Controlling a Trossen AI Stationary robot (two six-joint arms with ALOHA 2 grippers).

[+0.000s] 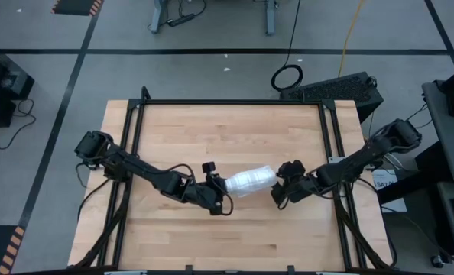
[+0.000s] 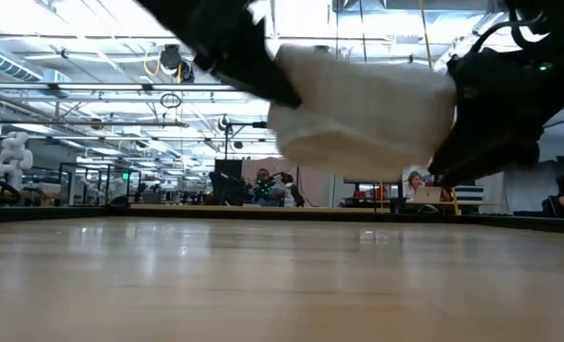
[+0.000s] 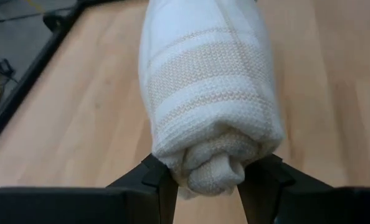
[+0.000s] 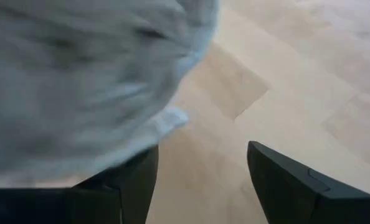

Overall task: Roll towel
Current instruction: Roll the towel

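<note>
White rolled checked cloth towel (image 3: 210, 93) is pinched by the left gripper (image 3: 203, 183); right gripper (image 4: 200, 180) is wide. Next: set it down gently.

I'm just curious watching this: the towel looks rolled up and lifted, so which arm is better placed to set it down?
Probably the left: its claw grips the rolled towel end, while the right claw stands open beside it.

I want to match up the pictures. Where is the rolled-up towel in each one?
High view: the towel lies mid-table between both grippers.
Low view: it hangs high at centre, off the table.
Left wrist view: its rolled end sits between the left gripper's fingers.
Right wrist view: a blur.
Shared landmark: the wooden table.
</note>
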